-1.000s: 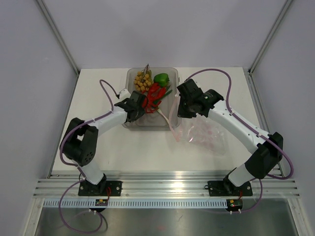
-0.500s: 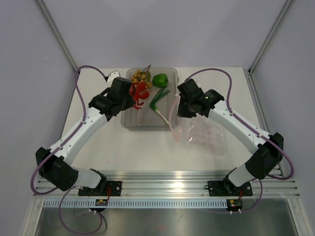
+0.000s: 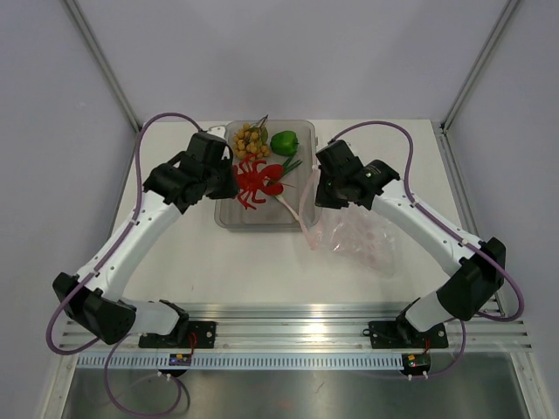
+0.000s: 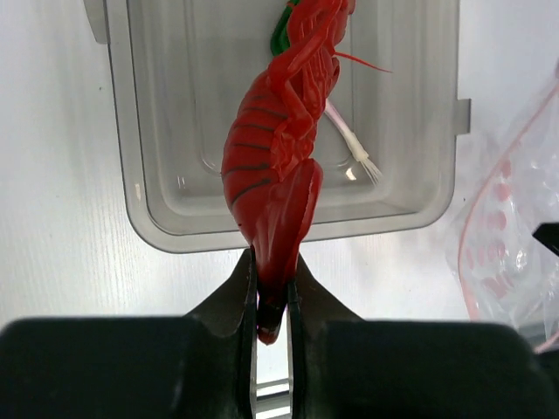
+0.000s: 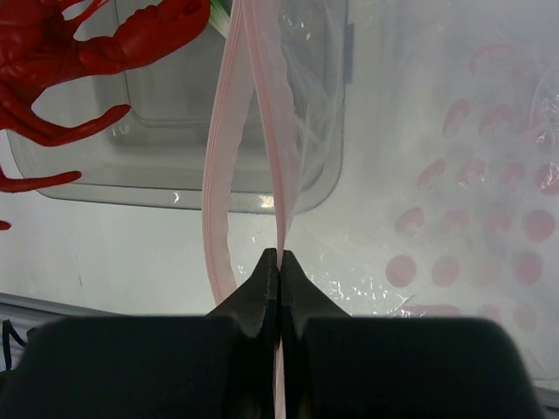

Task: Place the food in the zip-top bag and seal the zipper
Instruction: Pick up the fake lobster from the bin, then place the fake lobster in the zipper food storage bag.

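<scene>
My left gripper (image 4: 270,288) is shut on the tail of the red lobster (image 4: 275,148), which hangs above the clear tray (image 4: 288,229). From above, the lobster (image 3: 253,179) spreads over the tray's middle. The green bell pepper (image 3: 285,140), the cluster of yellow balls (image 3: 251,140) and the green stalks (image 3: 284,175) lie in the tray. My right gripper (image 5: 279,257) is shut on one lip of the zipper (image 5: 271,131), holding it up; the other lip (image 5: 214,175) bows away, so the mouth gapes. The zip-top bag (image 3: 362,240) lies crumpled right of the tray.
The tray's rim (image 3: 262,225) sits at the table's back centre, between both wrists. The bag's mouth (image 3: 306,209) runs along the tray's right side. Purple cables loop over each arm. Grey walls close in the table on three sides.
My left gripper shut on the lobster in the tray and lifted it up and back over the tray. The right arm and the bag stayed still.
</scene>
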Motion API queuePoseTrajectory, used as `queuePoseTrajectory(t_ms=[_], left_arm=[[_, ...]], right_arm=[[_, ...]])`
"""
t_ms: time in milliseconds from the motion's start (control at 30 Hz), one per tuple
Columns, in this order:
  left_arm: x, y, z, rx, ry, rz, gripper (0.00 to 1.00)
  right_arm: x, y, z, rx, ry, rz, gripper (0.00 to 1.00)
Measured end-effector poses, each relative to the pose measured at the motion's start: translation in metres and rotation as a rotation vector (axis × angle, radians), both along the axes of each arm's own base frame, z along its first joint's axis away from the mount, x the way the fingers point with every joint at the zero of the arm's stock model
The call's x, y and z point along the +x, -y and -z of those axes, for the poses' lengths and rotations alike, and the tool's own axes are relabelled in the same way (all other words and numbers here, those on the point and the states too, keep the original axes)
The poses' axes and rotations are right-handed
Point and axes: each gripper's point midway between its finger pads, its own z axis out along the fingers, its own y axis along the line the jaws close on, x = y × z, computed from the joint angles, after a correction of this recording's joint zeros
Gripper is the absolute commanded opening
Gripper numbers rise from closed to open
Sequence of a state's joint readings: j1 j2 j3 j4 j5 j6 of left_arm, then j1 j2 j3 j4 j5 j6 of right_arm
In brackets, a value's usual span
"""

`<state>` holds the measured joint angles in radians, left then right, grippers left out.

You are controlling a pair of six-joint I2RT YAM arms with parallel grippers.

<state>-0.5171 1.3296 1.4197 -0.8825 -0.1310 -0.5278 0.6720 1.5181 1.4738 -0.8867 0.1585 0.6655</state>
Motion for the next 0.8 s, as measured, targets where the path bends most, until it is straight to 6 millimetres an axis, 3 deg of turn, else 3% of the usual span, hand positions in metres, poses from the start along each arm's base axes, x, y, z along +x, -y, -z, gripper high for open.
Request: queuePoseTrajectory(t_ms=[400,533,800], left_arm=[[-0.036,0.007,-0.088,-0.083,0.071,0.185,0.00],[-0.048,0.001,-0.095,-0.089,0.038,0.205,0.00],[-0.070,0.000,-0.088,-0.130,-0.054,0.249,0.00]], right_arm=[[0.003,0.003,0.002,-0.029,0.015,-0.006,0.00],[0.008,0.009,0.005,-0.068,0.030,0.012,0.00],[0.019,0.020,0.019,-0.168,0.042,0.024,0.00]])
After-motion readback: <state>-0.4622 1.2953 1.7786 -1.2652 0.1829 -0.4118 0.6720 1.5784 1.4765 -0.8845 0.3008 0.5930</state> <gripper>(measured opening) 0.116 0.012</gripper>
